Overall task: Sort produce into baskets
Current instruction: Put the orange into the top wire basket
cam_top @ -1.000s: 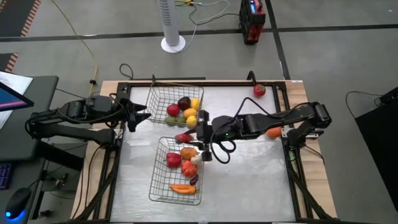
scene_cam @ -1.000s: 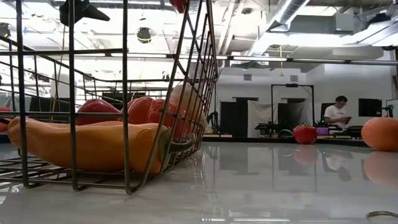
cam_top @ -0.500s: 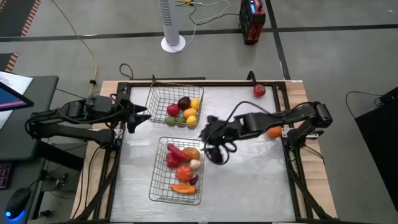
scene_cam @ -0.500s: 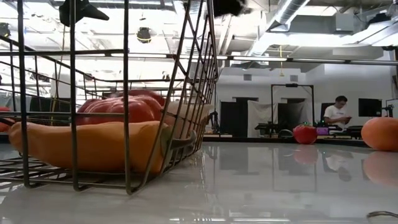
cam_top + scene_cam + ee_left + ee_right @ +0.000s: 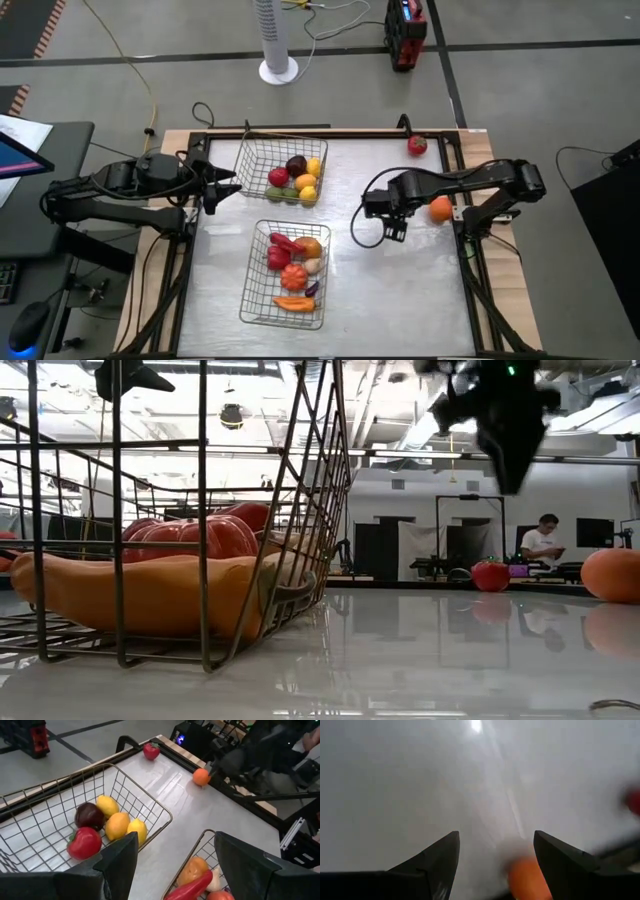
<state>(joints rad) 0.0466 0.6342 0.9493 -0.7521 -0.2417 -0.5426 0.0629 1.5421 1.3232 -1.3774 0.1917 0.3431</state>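
Observation:
Two silver wire baskets stand on the table. The far basket [image 5: 282, 170] holds a red pepper, a dark plum, lemons and a green piece. The near basket [image 5: 288, 272] holds a red pepper [image 5: 282, 244], a tomato, garlic and an orange pepper. An orange [image 5: 440, 209] and a red tomato [image 5: 417, 145] lie loose at the table's right. My right gripper [image 5: 392, 229] is open and empty above the table, left of the orange [image 5: 530, 877]. My left gripper [image 5: 228, 185] is open and empty at the left, beside the far basket [image 5: 90, 805].
A bare stretch of table lies between the near basket and the right edge. The right arm's cable loop [image 5: 365, 235] hangs over it. A dark frame [image 5: 330, 131] runs round the table. In the low view a person [image 5: 545, 540] stands far off in the room.
My right gripper has gone from over the near basket toward the table's right edge, toward the orange. The red pepper it carried beside the basket's far rim now lies in the near basket. My left arm has kept still.

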